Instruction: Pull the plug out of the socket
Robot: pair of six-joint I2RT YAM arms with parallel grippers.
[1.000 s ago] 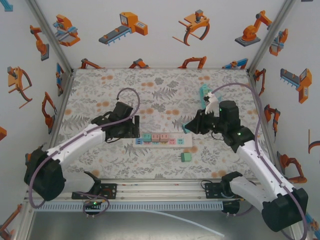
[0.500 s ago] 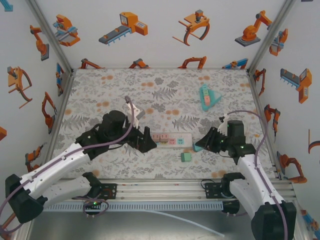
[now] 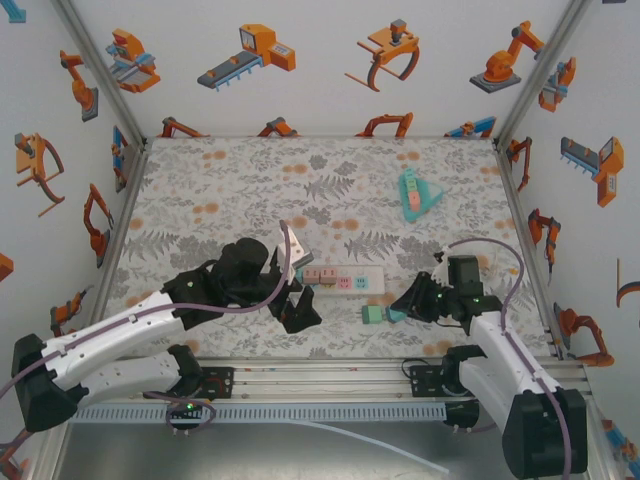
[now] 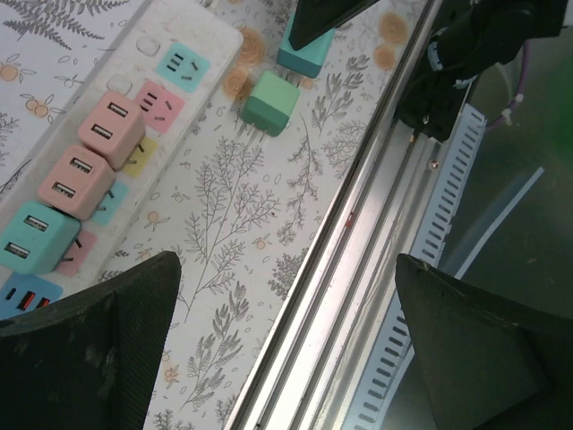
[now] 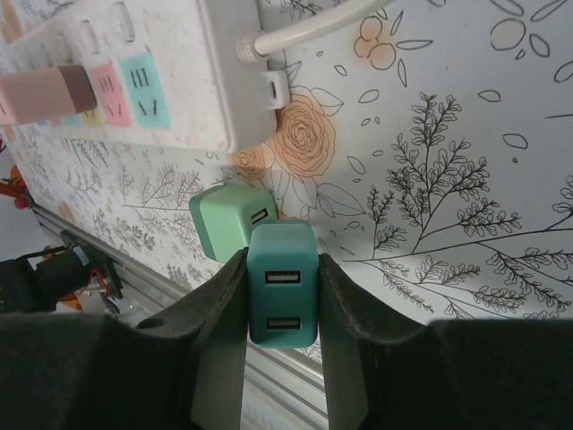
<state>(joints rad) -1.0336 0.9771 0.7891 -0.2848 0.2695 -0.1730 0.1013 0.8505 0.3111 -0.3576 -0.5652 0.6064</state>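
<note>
The white power strip, the socket, lies in the middle of the table. Two pink plugs and a teal plug sit in it. My right gripper is shut on a darker teal plug, held off the strip above the mat. A loose green plug lies right beside it. My left gripper stands wide open and holds nothing, hanging over the mat's near edge in front of the strip's left half.
The aluminium rail runs along the near edge under my left gripper. A teal triangular piece lies at the back right. The strip's white cable leads off its right end.
My left gripper has opened wide and swung right, toward the near edge. My right gripper has drawn back from the strip's end to beside the green plug, teal plug in its fingers.
</note>
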